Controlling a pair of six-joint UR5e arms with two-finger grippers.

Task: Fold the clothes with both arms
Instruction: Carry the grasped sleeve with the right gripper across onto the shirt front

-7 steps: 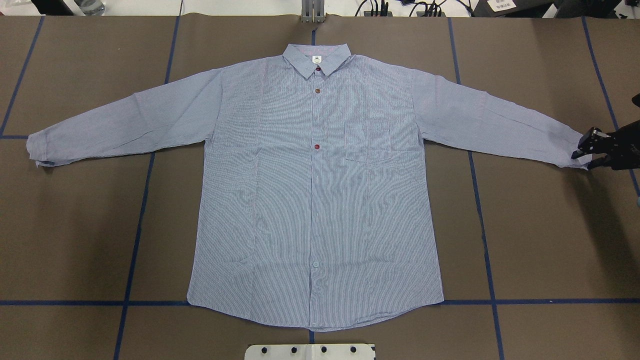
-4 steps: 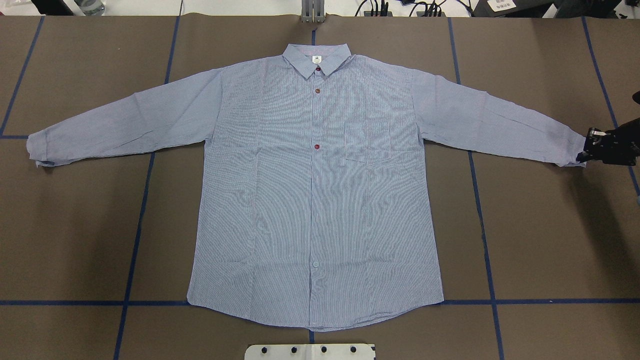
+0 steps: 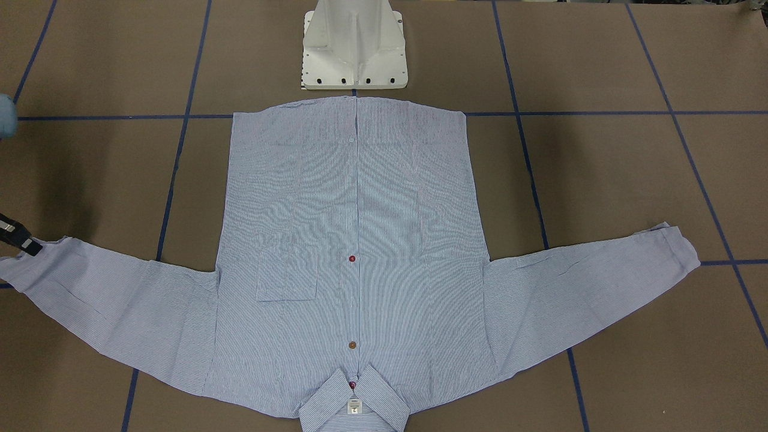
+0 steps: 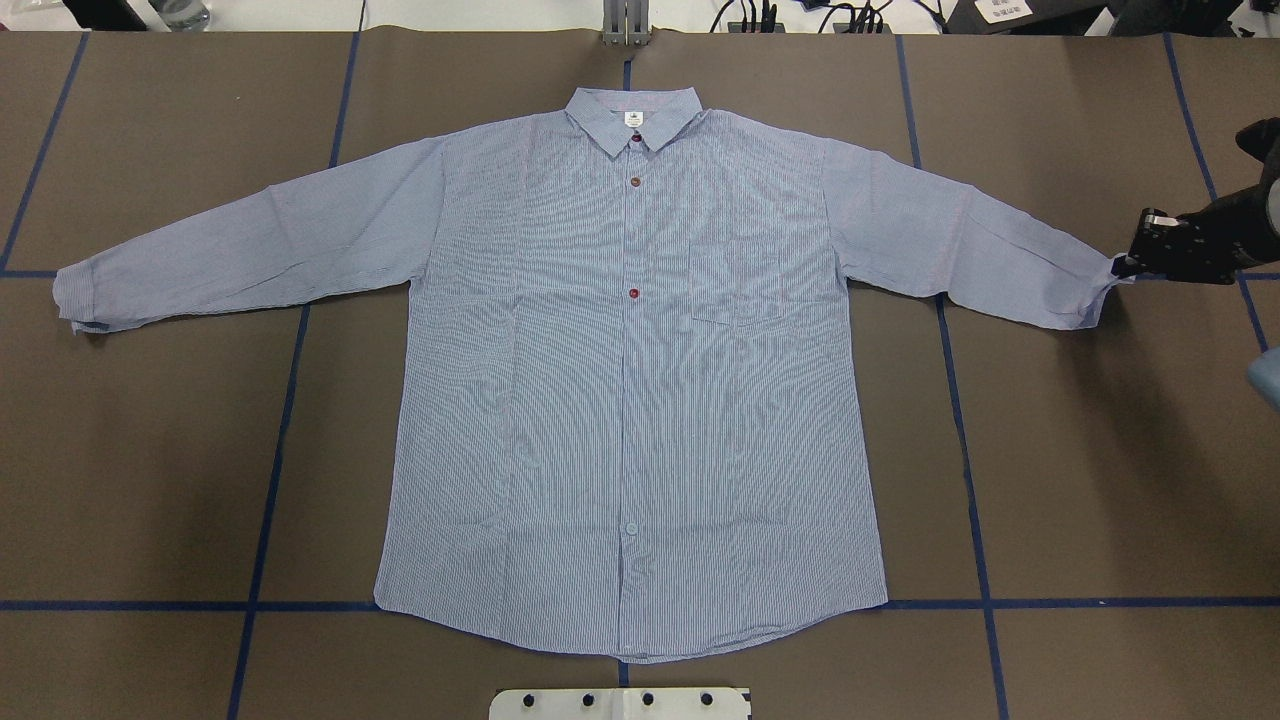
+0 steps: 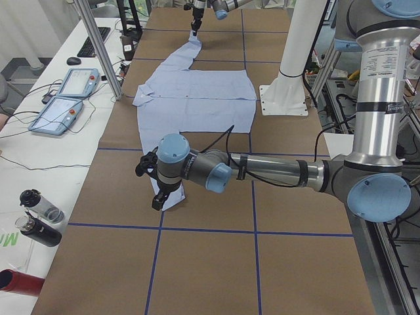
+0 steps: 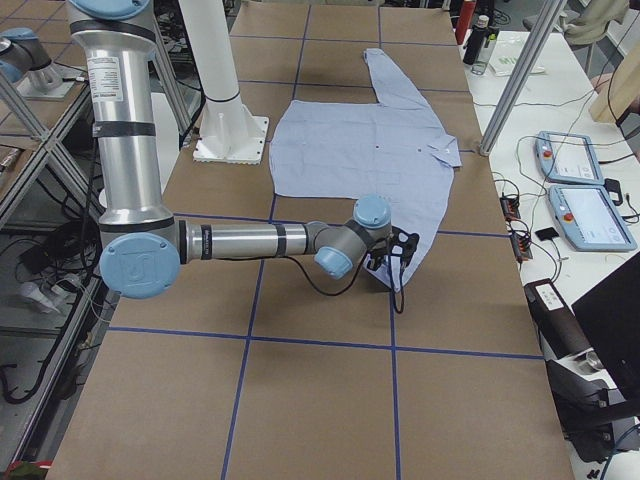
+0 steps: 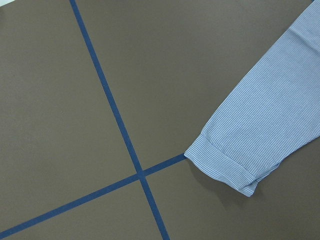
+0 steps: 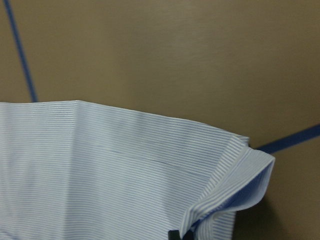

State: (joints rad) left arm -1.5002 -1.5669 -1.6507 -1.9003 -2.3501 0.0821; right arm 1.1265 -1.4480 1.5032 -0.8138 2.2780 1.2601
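A: Front view?
B: The shirt (image 3: 354,240) lay flat, buttons up, on the brown table (image 3: 600,180), hem by the white base (image 3: 355,48). The right gripper (image 3: 33,246) met one cuff (image 3: 18,264) at frame edge.
A: Overhead?
B: That cuff was bunched, slightly raised at the gripper.
A: Sides?
B: The left gripper (image 5: 156,190) hung above the other cuff (image 5: 174,199); couldn't make out its opening.
A: Wrists?
B: Left: other cuff lay flat beside a tape cross (image 7: 141,174). Right: fingers (image 8: 173,234) pinched tight on the cuff.
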